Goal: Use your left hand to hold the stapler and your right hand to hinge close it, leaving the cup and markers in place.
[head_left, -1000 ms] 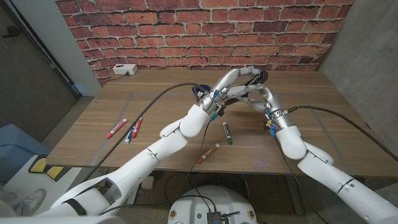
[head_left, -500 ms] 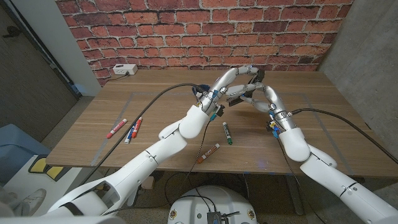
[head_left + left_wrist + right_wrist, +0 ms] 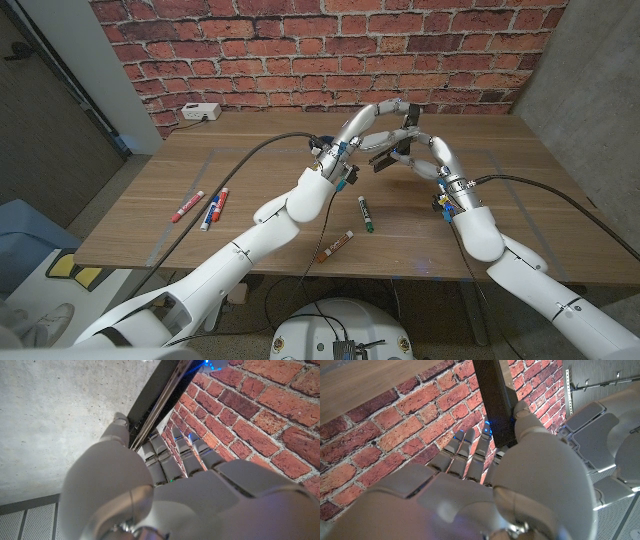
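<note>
A black stapler [image 3: 396,143] hangs in the air over the far middle of the table, held between my two hands. My left hand [image 3: 372,122] grips it from the left, and in the left wrist view its fingers [image 3: 175,455] curl around one long black arm of the stapler [image 3: 159,404]. My right hand [image 3: 428,152] holds the stapler from the right; its thumb [image 3: 527,422] lies along the other black arm [image 3: 494,402]. Several markers lie on the table: red [image 3: 187,206], blue and red [image 3: 214,209], green [image 3: 366,213] and orange [image 3: 336,245].
A white power box [image 3: 200,112] sits at the table's far left, by the brick wall. Black cables run along both arms. The wooden table [image 3: 530,215] shows bare wood to the right of my right arm. My left hand [image 3: 602,425] shows beside the stapler in the right wrist view.
Both hands have risen a little with the stapler. My right hand has shifted up and to the right, and the stapler's two black arms now show more apart.
</note>
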